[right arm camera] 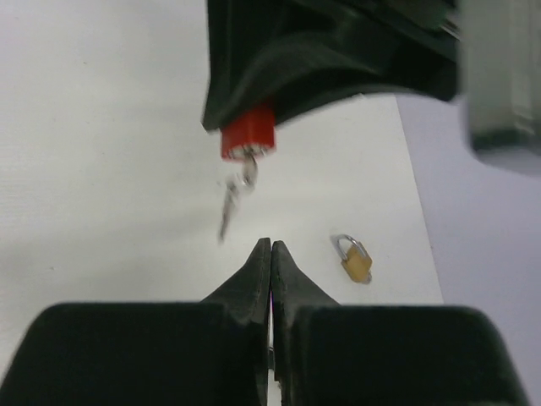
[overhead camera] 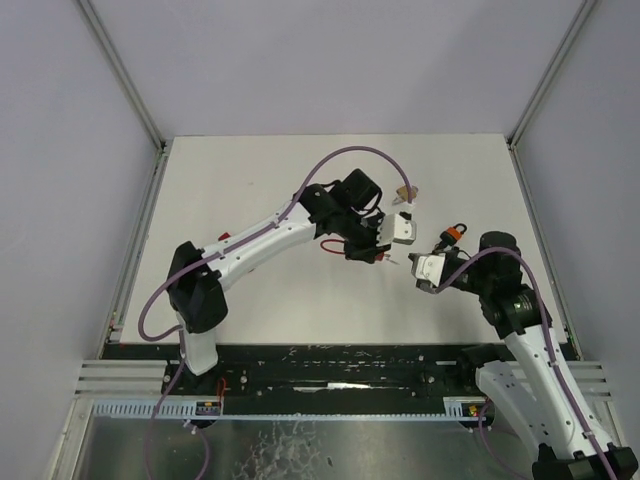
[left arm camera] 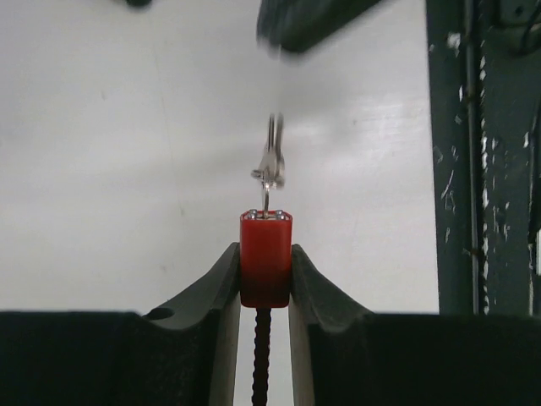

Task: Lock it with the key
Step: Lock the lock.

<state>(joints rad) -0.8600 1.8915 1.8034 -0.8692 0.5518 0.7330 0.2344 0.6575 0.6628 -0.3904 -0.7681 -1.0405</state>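
My left gripper (left arm camera: 265, 254) is shut on a red padlock, held above the table; a silver key (left arm camera: 270, 161) is in its keyhole, with another on the ring, and a dark red cord trails back between the fingers. In the top view the left gripper (overhead camera: 390, 258) is at mid-table, tip to tip with my right gripper (overhead camera: 414, 268). The right gripper (right arm camera: 270, 247) is shut and empty, just to the right of the red padlock and keys (right arm camera: 230, 203). A small brass padlock (right arm camera: 356, 260) with a silver shackle lies on the table to the right; in the top view the brass padlock (overhead camera: 405, 192) is behind both grippers.
A small orange and black object (overhead camera: 455, 232) sits beside the right arm. A loop of red cord (overhead camera: 335, 246) hangs under the left wrist. The dark base rail (left arm camera: 482, 169) runs along the near table edge. Walls enclose the white table (overhead camera: 250, 180).
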